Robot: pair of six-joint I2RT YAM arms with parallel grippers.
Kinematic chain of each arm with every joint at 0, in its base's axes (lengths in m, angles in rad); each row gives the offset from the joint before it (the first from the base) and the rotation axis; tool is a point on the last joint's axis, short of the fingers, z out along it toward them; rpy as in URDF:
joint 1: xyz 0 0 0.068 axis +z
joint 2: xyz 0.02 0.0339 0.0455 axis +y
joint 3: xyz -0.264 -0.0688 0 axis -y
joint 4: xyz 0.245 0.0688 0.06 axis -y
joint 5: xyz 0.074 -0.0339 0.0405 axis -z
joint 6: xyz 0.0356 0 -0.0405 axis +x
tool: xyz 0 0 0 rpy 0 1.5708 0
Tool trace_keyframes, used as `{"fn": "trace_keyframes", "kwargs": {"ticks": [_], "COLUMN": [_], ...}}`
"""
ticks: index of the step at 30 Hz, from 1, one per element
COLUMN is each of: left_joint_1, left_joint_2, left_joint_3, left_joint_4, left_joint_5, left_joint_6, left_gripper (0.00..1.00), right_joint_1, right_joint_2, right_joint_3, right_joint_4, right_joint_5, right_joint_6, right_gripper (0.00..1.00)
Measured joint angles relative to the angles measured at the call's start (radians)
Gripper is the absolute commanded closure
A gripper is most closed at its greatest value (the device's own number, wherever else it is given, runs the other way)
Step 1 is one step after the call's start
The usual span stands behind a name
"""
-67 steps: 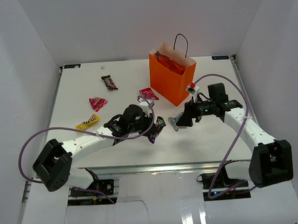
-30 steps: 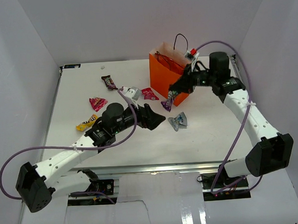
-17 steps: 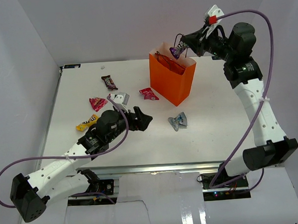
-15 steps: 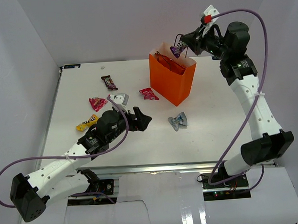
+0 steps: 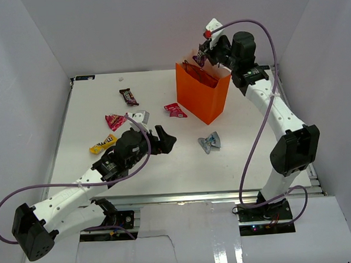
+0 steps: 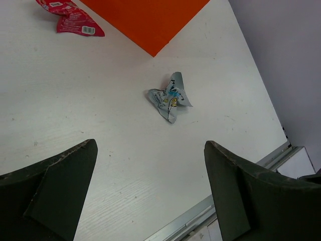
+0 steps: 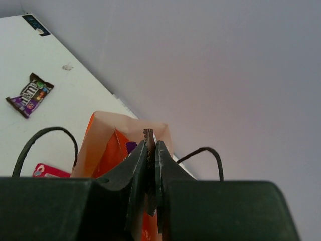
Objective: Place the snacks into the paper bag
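Because its next target looks to be the silver-blue wrapper (image 5: pixel 209 142), the left gripper (image 5: pixel 167 142) hovers well above the table (image 5: pixel 253 157) in the lower middle of the overhead view. Its claw is spread wide and holds nothing. In the left wrist view the crumpled wrapper (image 6: pixel 169 97) lies centre frame between the two dark fingers (image 6: pixel 60 186), well apart from them, so I judge a descent is needed before any pinch.

Further back, a yellow packet (image 5: pixel 102 143) and a pink-red wrapper (image 5: pixel 114 121) lie at the left, and a second pink-red wrapper (image 5: pixel 174 110) sits just beside the foot of the paper bag (image 5: pixel 203 94). The dark brown candy bar (image 5: pixel 128 97) lies beyond them.

Farthest, at the upper middle, the right gripper (image 5: pixel 204 52) is held above the bag's open mouth, presumably so its load drops straight in. Its claw is pinched on the purple packet (image 5: pixel 198 59). The right wrist view shows only a thin jagged edge (image 7: pixel 148 134) of the packet between the closed fingers. A purple patch inside the bag cannot be identified, and the bag's contents are otherwise hidden.
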Motion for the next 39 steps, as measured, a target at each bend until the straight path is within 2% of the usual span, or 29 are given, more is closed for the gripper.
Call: {"fn": "trace_keyframes", "kwargs": {"ticks": [4,6,8,9,10,18,24,28,30,33,36,39], "left_joint_1": [0.002,0.002,0.003,0.003,0.003,0.010,0.068,0.229,0.324,0.476,0.600,0.708], "left_joint_2": [0.000,0.000,0.000,0.000,0.000,-0.001,-0.005,-0.003,0.001,0.042,0.163,0.370], "left_joint_3": [0.000,-0.001,-0.001,-0.001,-0.001,-0.002,-0.002,-0.002,-0.002,0.004,0.064,0.203], "left_joint_4": [-0.009,-0.016,-0.021,-0.023,-0.025,-0.055,-0.106,-0.162,-0.175,-0.182,-0.211,-0.244], "left_joint_5": [-0.019,-0.030,-0.036,-0.038,-0.042,-0.064,-0.076,-0.029,0.002,0.060,0.114,0.163], "left_joint_6": [-0.018,-0.029,-0.038,-0.041,-0.046,-0.081,-0.123,-0.187,-0.219,-0.253,-0.243,-0.193], "left_gripper": [0.02,0.02,0.02,0.02,0.02,0.02,0.02,0.03,0.04,0.05,0.05,0.09], "right_joint_1": [0.037,0.051,0.060,0.061,0.063,0.059,-0.013,-0.148,-0.208,-0.233,-0.226,-0.225], "right_joint_2": [0.025,0.044,0.070,0.085,0.100,0.101,-0.063,-0.234,-0.322,-0.407,-0.465,-0.508], "right_joint_3": [-0.004,-0.011,-0.014,-0.014,-0.015,-0.051,-0.052,-0.117,-0.200,-0.332,-0.512,-0.680], "right_joint_4": [0.088,0.129,0.152,0.160,0.166,0.140,-0.005,-0.100,-0.166,-0.323,-0.492,-0.623], "right_joint_5": [0.060,0.090,0.116,0.127,0.135,0.128,-0.050,-0.245,-0.346,-0.479,-0.566,-0.597], "right_joint_6": [-0.070,-0.101,-0.121,-0.136,-0.154,-0.128,0.006,0.047,0.016,-0.083,-0.210,-0.284], "right_gripper": [0.90,0.83,0.47,0.46,0.36,0.26,0.21,0.19,0.19,0.19,0.19,0.19]}}
